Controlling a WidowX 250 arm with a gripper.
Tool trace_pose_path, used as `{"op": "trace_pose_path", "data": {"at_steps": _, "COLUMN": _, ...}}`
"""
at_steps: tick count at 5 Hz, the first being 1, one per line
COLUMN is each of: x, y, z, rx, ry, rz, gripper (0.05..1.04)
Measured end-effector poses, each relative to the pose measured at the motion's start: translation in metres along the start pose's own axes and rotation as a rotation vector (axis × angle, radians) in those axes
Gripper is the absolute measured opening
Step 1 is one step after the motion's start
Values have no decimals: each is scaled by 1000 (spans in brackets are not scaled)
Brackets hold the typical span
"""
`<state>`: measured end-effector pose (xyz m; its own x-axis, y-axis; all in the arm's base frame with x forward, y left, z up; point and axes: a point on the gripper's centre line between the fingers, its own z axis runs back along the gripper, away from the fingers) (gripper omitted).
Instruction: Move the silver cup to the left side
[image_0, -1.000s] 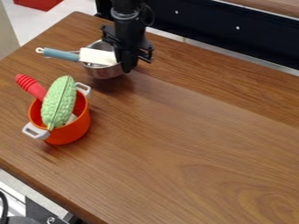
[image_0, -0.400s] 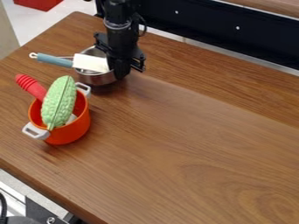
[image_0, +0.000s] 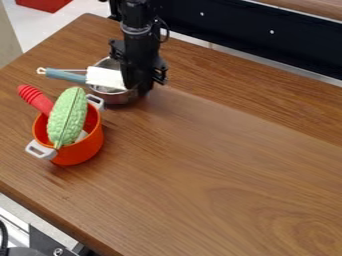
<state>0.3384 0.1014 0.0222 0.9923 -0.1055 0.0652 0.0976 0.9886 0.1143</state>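
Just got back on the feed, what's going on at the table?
The robot arm's pincer is down against the silver cup, on the picture's right side of it; whether it has a firm grip I can't tell. A spatula with a white blade and blue handle lies across the cup. The cup is on the left part of the table, just beyond the orange pot, which holds a green bumpy vegetable and something with a red handle.

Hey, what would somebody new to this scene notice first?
Probably the orange pot at the left of the table, with a bumpy green vegetable and a red handle sticking out. Next, the black gripper at the silver cup behind it, where a white-headed spatula lies across.
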Motion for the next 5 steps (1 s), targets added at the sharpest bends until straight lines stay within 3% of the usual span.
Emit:
{"op": "trace_pose_path", "data": {"at_steps": 1, "x": 0, "y": 0, "z": 3, "rx": -23, "ry": 11, "rz": 4, "gripper": 757}}
{"op": "trace_pose_path", "data": {"at_steps": 2, "x": -1, "y": -3, "z": 14, "rx": -85, "ry": 23, "rz": 13, "gripper": 977}}
{"op": "trace_pose_path", "data": {"at_steps": 3, "x": 4, "y": -4, "z": 41, "rx": -116, "ry": -44, "rz": 30, "gripper": 996}}
{"op": "trace_pose_path", "data": {"at_steps": 4, "x": 15, "y": -17, "z": 50, "rx": -120, "ry": -106, "rz": 46, "gripper": 996}}
{"op": "trace_pose_path", "data": {"at_steps": 5, "x": 32, "y": -52, "z": 54, "rx": -167, "ry": -146, "rz": 61, "gripper": 996}}
